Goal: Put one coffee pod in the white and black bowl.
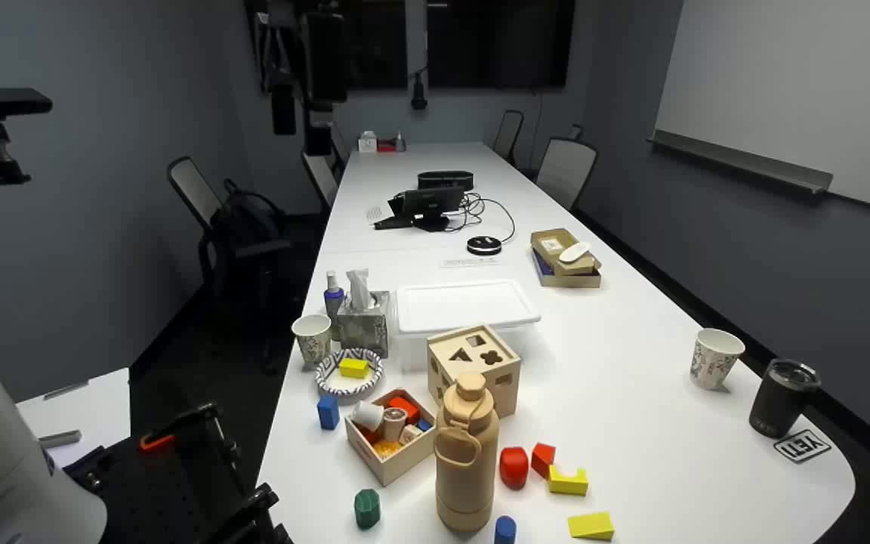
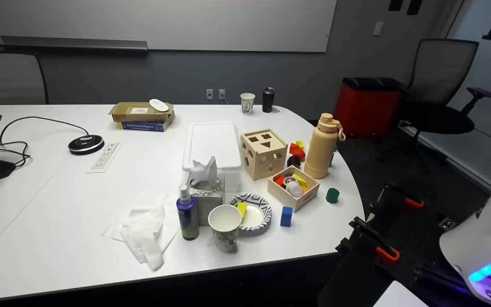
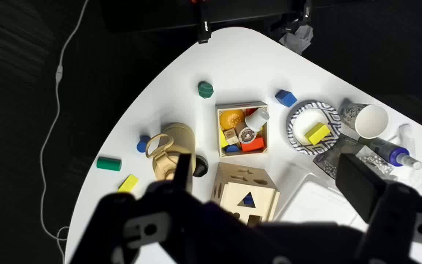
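Note:
Two coffee pods lie on top of toy pieces in a small open wooden box (image 1: 376, 459). One is a white pod (image 1: 368, 415) lying on its side. The other is a brown pod (image 3: 247, 135) with a printed lid facing up. The white pod also shows in the wrist view (image 3: 256, 120). The white and black bowl (image 1: 338, 384) stands beside the box and holds a yellow block (image 3: 317, 133). The bowl also shows in an exterior view (image 2: 255, 216). My gripper (image 3: 269, 179) is open and empty, high above the table. It also shows in an exterior view (image 1: 301, 132).
A tan bottle (image 1: 467, 461) and a wooden shape-sorter cube (image 1: 480, 370) stand close to the box. A paper cup (image 2: 225, 226), a spray bottle (image 2: 188, 213), a tissue box (image 1: 365, 332) and a lidded white bin (image 1: 465, 306) surround the bowl. Loose blocks lie near the table edge.

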Available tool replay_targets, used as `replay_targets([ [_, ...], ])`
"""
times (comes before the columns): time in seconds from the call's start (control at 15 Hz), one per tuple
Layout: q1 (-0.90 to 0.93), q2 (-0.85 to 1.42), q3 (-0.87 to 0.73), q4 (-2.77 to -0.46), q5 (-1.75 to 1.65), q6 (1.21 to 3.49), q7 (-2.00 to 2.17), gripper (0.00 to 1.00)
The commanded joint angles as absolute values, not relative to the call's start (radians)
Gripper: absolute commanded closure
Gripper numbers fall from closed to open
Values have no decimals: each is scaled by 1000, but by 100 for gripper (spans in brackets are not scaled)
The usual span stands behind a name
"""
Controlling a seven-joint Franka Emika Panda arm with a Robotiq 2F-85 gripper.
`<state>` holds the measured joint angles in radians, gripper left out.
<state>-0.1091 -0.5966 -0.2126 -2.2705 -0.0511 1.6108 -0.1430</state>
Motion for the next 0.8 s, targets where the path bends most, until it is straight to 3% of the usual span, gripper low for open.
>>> replay_targets([
  [0.0,-120,-594,-206,-2267,-47,1608,-148,0],
  [0.33,-113,-569,-194,-2280,-48,1639,-134,0],
  [0.73,-112,-364,-141,-2406,51,2018,64,0],
])
